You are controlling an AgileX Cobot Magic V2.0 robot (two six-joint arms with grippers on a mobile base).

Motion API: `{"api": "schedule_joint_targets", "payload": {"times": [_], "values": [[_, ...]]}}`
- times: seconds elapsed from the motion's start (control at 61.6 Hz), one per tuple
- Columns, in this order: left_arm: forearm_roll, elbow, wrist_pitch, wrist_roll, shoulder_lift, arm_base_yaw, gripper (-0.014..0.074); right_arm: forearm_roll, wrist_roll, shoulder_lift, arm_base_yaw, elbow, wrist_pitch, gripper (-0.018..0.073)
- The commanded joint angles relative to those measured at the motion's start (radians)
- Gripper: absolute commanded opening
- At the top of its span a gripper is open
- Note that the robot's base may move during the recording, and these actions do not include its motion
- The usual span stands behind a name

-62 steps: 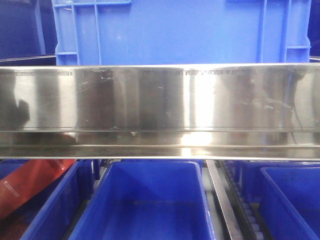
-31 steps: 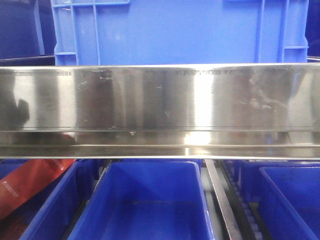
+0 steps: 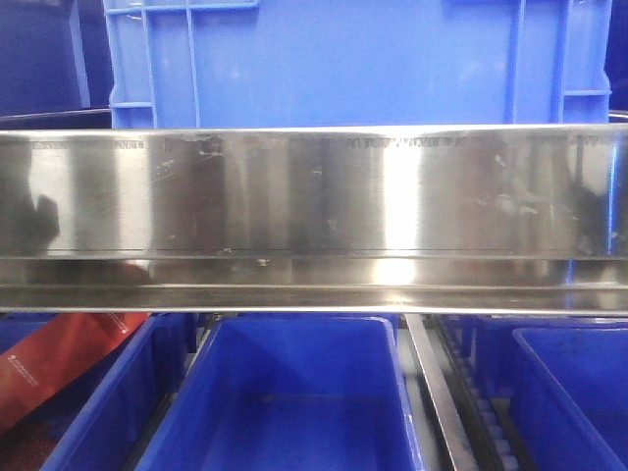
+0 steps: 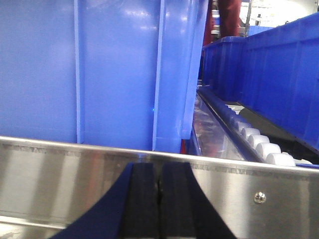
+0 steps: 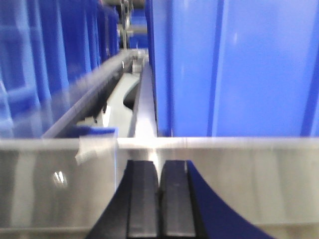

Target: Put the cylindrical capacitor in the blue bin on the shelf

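Observation:
The shelf's shiny steel front rail [image 3: 314,196] runs across the whole front view. A large blue bin [image 3: 343,59] stands on the tier above it, and an open blue bin [image 3: 294,392] sits below. My left gripper [image 4: 158,169] is shut, pads pressed together with nothing visible between them, just in front of the rail [image 4: 60,174] and a blue bin wall [image 4: 114,69]. My right gripper [image 5: 159,167] is shut in front of the rail [image 5: 249,179], below a blue bin [image 5: 249,64]. Nothing is visible in its seam.
A red package [image 3: 59,363] lies in the lower left bin. A steel divider [image 3: 437,402] and another blue bin [image 3: 579,392] are at lower right. White rollers [image 4: 249,137] run beside neighbouring blue bins [image 4: 269,69]. More blue bins [image 5: 55,55] line the left of the right wrist view.
The front view has drifted only very slightly against the shelf; nothing else differs.

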Motion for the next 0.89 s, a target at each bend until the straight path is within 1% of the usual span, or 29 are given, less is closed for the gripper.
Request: {"api": "schedule_joint_targets", "payload": {"times": [0.0, 0.162, 0.877], "values": [[0.000, -0.001, -0.018, 0.001, -0.005, 0.003, -0.0111, -0.021, 0.002, -0.003, 0.000, 0.003, -0.024, -0.0143], [0.000, -0.001, -0.018, 0.001, -0.005, 0.003, -0.0111, -0.025, 0.002, -0.003, 0.000, 0.003, -0.043, -0.0143], [0.000, -0.001, -0.018, 0.001, -0.005, 0.003, -0.0111, -0.025, 0.002, -0.003, 0.000, 0.003, -0.043, -0.0143]]}}
